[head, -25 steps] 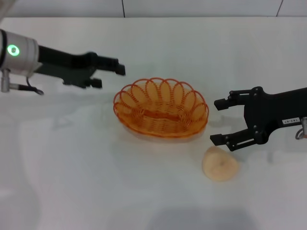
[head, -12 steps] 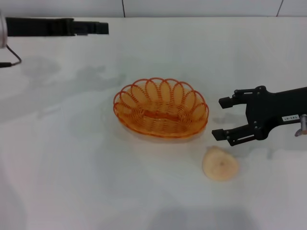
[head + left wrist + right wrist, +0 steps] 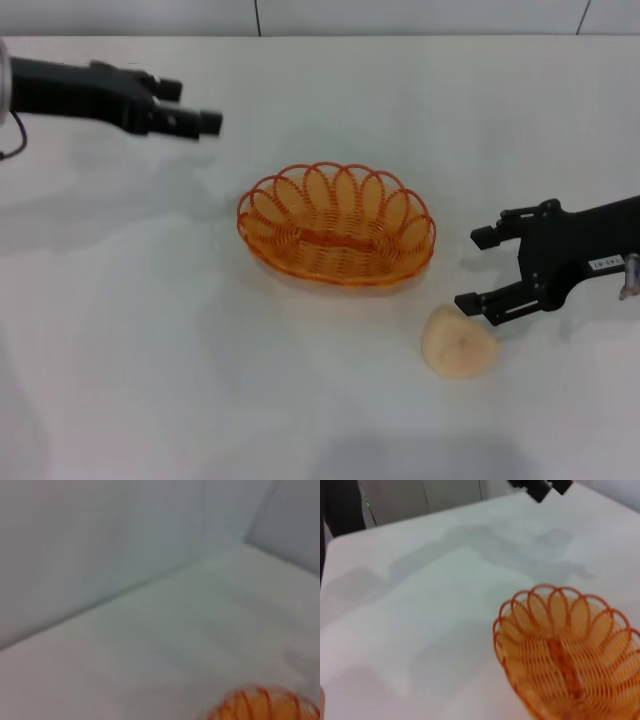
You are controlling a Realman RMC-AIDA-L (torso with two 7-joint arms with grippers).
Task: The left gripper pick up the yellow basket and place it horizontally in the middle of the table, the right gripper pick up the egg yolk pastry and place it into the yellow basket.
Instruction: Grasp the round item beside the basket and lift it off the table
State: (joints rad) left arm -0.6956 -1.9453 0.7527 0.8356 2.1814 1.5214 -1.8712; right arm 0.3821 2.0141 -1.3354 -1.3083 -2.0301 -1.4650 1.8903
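Basket and pastry both sit on the white tabletop [image 3: 150, 350]. Going from the left, we see the left tool [image 3: 190, 112] raised over the far left part, well apart from everything; it is wide open. The yellow basket [image 3: 337, 224] rests flat near the middle, with nothing in it. Just to its right and nearer us lies the egg yolk pastry [image 3: 459, 343]. Our right tool [image 3: 482, 270] hangs spread wide beside the pastry, gripping nothing.
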